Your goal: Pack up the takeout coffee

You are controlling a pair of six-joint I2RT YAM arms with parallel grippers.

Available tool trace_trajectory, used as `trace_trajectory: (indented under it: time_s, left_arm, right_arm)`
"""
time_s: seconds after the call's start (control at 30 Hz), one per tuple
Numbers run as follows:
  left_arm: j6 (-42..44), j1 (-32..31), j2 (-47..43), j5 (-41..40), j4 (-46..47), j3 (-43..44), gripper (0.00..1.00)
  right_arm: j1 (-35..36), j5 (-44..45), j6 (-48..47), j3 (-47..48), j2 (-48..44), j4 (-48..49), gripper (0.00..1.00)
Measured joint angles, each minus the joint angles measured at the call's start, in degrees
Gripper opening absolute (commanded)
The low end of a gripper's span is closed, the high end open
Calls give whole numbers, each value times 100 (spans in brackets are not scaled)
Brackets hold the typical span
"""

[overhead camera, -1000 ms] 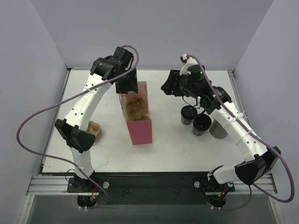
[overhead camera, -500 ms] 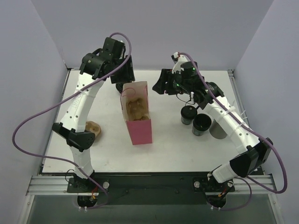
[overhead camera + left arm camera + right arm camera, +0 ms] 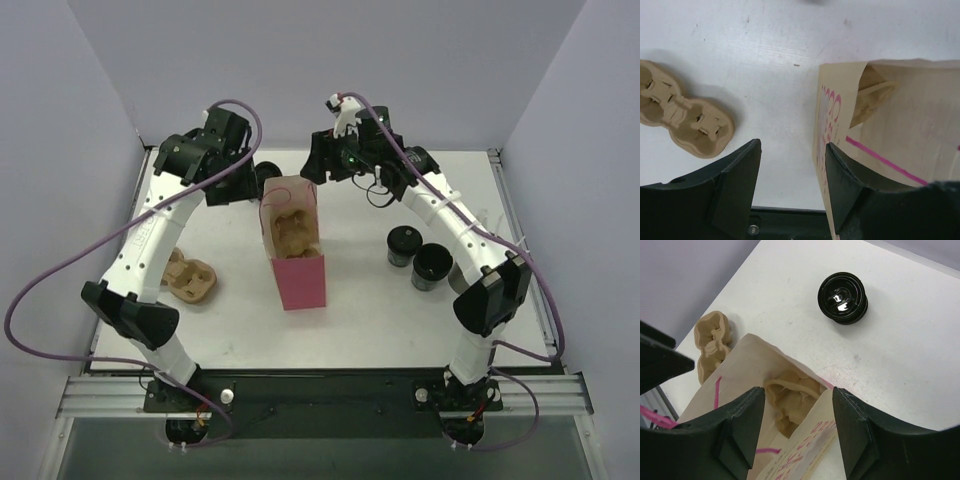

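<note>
Steadying the pink bag (image 3: 296,262) with the right fingers should let the left fingers, both pairs spread empty, fetch the loose cup carrier.

Cardbd tray (image 3: 292,232) in bag (image 3: 298,276) mouth

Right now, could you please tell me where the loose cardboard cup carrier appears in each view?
Top external: the carrier lies on the table, left of the pink bag.
Left wrist: the carrier is at the left edge, and the bag is on the right.
Right wrist: the carrier is at the left, just past the bag.
Shared landmark: the pink bag.
</note>
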Motion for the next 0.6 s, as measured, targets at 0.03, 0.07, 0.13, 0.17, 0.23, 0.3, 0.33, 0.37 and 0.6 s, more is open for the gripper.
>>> trace_trajectory:
  time_s: [0.03,0.07,0.13,0.17,0.23,0.3,0.33,0.37,0.6]
  left_arm:
    - [0,2,-83,13,-22,-170,64]
    - [-2,11,-144,33,-26,-291,64]
    - [-26,31,-236,52,-4,-468,64]
    - [-44,42,-284,55,24,-560,64]
    - [-68,63,-431,50,153,-863,64]
    - [-85,72,-601,26,282,-1239,64]
    - [-90,79,-710,17,354,-1484,64]
    - [-90,90,-798,0,389,-1703,64]
    - [-74,208,-1097,-262,686,-2710,64]
  right_arm:
    - [0,-17,-98,109,125,-7,56]
    - [7,-20,-210,223,249,-63,56]
    - [33,2,-481,422,466,-149,55]
    - [48,26,-597,483,551,-195,54]
    - [63,59,-870,634,699,-308,43]
    - [87,66,-1119,807,850,-393,36]
    - [109,63,-1248,885,927,-417,29]
    - [131,57,-1366,951,986,-446,27]
    - [269,-26,-1821,1082,1139,-516,0]
